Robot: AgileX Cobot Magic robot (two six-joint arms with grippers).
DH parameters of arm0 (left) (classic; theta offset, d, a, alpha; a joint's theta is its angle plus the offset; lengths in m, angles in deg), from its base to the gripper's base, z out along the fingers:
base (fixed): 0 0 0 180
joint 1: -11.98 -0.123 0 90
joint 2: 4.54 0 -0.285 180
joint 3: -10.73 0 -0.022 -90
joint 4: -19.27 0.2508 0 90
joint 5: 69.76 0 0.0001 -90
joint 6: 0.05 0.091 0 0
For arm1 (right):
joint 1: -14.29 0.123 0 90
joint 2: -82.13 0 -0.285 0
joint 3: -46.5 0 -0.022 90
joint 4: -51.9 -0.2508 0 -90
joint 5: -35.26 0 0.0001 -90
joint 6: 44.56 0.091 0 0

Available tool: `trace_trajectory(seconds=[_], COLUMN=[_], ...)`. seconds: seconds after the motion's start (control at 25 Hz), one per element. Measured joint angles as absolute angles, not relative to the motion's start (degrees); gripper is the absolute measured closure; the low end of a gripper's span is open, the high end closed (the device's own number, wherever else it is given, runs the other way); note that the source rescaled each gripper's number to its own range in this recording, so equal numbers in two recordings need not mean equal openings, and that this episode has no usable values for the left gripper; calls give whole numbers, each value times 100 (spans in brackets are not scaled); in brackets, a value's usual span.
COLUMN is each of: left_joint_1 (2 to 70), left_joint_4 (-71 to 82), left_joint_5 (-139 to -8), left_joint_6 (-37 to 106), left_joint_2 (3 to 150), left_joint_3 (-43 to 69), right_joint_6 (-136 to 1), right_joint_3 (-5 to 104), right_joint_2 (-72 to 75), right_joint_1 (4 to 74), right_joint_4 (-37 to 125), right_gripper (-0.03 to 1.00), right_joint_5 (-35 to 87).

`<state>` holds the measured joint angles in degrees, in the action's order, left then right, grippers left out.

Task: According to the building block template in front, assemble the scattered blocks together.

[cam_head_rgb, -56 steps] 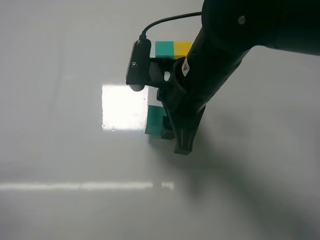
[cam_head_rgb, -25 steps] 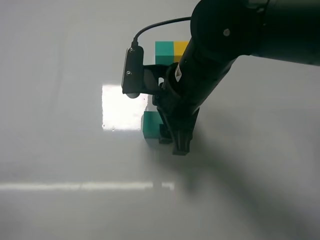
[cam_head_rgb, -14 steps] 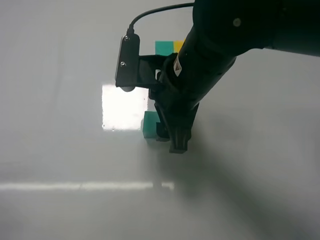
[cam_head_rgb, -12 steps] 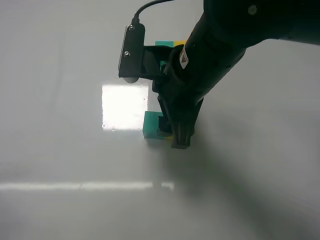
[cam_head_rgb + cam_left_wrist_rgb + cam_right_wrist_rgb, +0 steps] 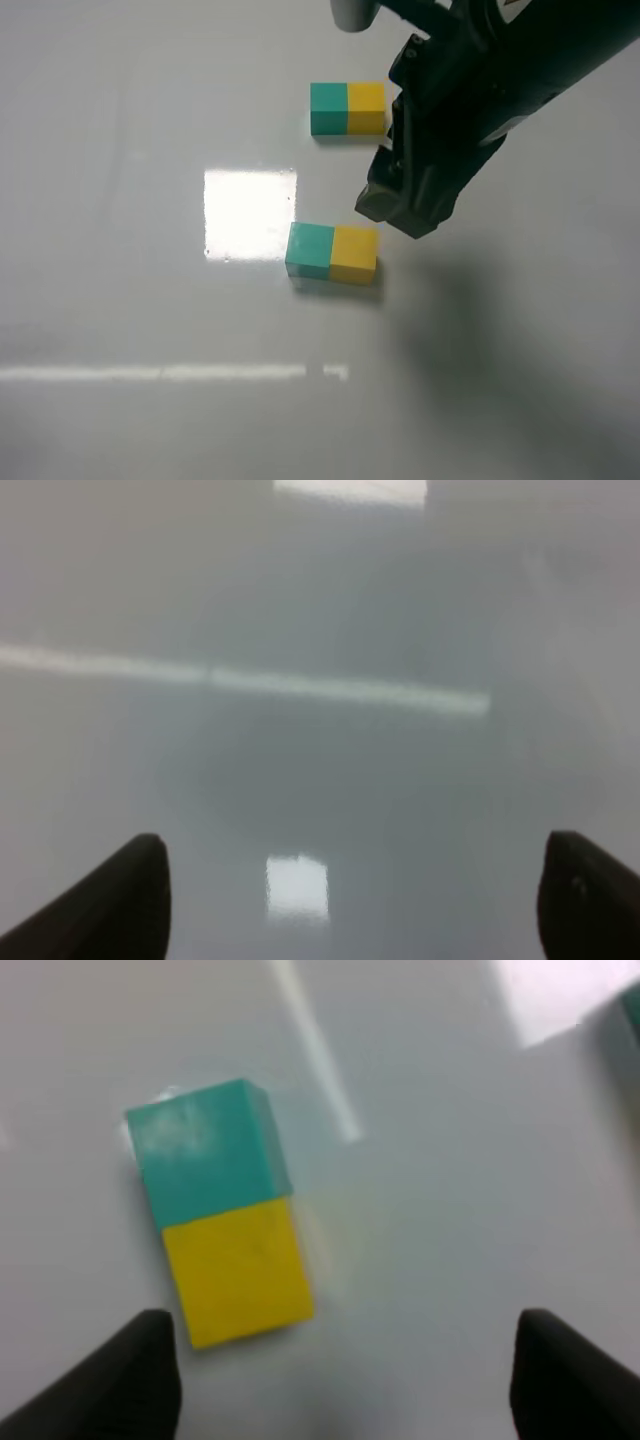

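The template (image 5: 347,108), a joined teal-and-yellow bar, lies at the back of the table. In front of it the loose teal cube (image 5: 311,250) and the loose yellow cube (image 5: 354,255) sit side by side and touching, teal left and yellow right. My right gripper (image 5: 405,205) hangs above and to the right of them, open and empty. The right wrist view shows the teal cube (image 5: 205,1150) and yellow cube (image 5: 238,1272) joined, beyond my open gripper (image 5: 355,1380). My left gripper (image 5: 350,905) is open over bare table, out of the exterior view.
A bright square glare patch (image 5: 250,213) lies on the glossy white table just left of the loose cubes. A thin light streak (image 5: 170,372) crosses the table nearer the front. The right arm's shadow falls to the right of the cubes.
My right gripper was low over the two loose cubes, covering the yellow one. It has let go and risen up and to the right, leaving yellow set against teal.
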<state>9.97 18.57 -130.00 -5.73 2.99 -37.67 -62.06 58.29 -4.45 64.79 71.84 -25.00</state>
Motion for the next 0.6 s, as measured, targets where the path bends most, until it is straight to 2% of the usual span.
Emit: trace_trajectory(seconds=[0.2,0.36,0.6], left_joint_1=[997,997,997], left_joint_4=[1857,1857,1857], left_joint_5=[-13000,-13000,-13000], left_joint_6=[-573,-573,-573], left_joint_2=[299,299,299], left_joint_3=[-3767,-3767,-3767], right_joint_6=[-4987,-4165,-3621], right_joint_3=[5829,5741,4612], right_joint_2=[27,490,1539], right_joint_1=[5615,4587,2846], right_joint_4=[7184,7191,7191], right_gripper=[36,36,36], right_joint_5=[-2726,-3100,-3305])
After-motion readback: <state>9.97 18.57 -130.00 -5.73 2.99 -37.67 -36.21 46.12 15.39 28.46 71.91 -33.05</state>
